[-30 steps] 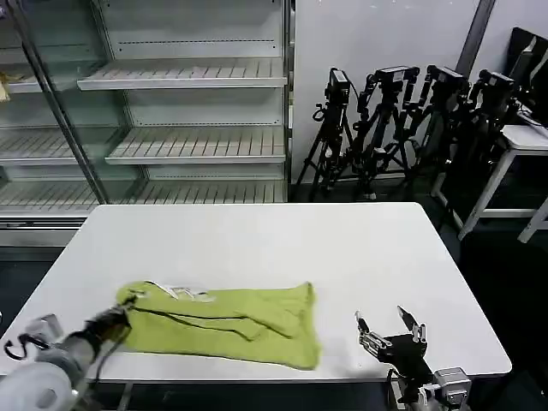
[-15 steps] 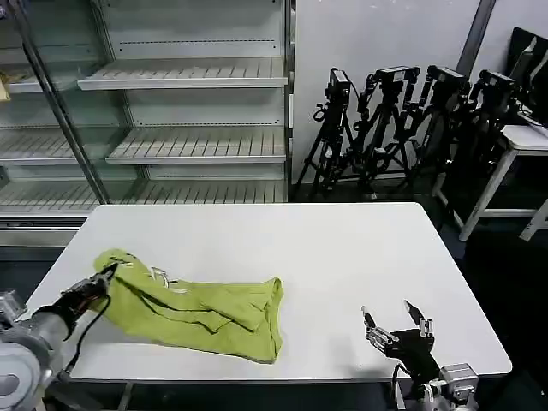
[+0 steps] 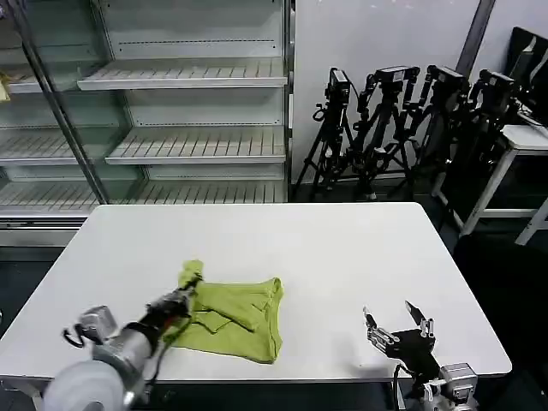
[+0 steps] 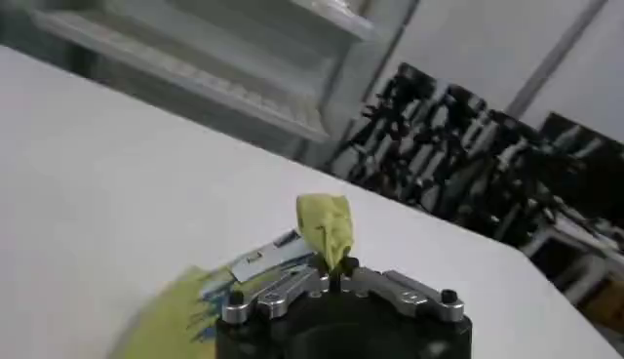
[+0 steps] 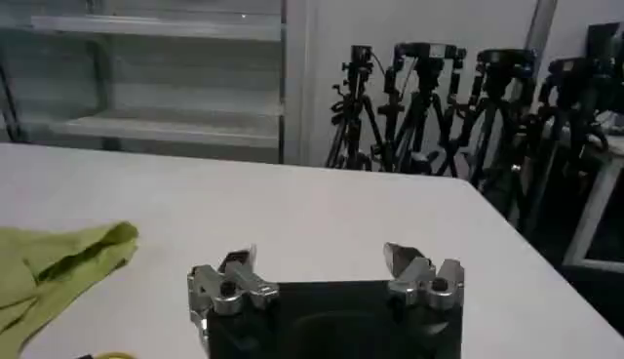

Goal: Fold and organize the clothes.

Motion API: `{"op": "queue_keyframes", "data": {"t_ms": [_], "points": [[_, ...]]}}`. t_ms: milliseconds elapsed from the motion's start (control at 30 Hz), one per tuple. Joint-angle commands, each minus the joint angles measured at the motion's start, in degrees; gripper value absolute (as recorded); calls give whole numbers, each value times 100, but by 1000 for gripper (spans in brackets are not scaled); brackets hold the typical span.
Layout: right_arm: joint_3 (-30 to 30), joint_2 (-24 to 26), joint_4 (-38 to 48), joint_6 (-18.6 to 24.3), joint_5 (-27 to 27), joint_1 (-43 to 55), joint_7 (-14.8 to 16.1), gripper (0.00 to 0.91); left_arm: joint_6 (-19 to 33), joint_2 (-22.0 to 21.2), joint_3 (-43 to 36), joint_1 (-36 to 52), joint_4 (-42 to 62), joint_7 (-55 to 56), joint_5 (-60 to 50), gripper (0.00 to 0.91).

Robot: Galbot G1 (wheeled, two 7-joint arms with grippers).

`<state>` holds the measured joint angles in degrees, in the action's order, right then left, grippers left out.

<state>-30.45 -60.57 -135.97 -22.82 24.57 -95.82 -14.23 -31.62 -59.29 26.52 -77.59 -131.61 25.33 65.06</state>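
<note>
Right gripper [image 3: 396,325] is parked spread open at the near table [image 3: 360,248] edge, left gripper [image 3: 187,289] is clamped on the T-shirt [image 3: 240,312] edge near front-left, and the pinched edge should be laid flat over the body before release.

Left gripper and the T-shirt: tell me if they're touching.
Touching. In the left wrist view the left gripper is shut on a bunched fold of the T-shirt that sticks up between its fingers.

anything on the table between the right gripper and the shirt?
Nothing visible. The right gripper is open near the table's front edge, with bare tabletop between it and the T-shirt, which the left gripper is pinching.
</note>
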Motion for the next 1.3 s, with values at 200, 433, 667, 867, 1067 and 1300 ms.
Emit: {"op": "queue_keyframes", "data": {"t_ms": [200,433,667,867,1067,1300], "points": [[14,-8,12,7,-7,-2,-12,907,91,-853,-1973,647,537,86,-1119,20],[16,-23,25,3,-27,-4,-17,907,130,-965,-2115,864,835,65,-1371,282],[-17,-10,-33,-11,-30,-27,-19,907,87,-896,-2066,876,659,-139,-1443,907],[-35,-25,-112,-13,-45,-62,-22,907,164,-791,-1832,755,226,-217,-1149,907],[17,-56,-138,-8,-44,-21,-15,907,175,-617,-1136,180,-147,-200,-750,907],[118,-113,-91,28,-80,30,11,907,8,198,513,-313,57,-240,-133,907]]}}
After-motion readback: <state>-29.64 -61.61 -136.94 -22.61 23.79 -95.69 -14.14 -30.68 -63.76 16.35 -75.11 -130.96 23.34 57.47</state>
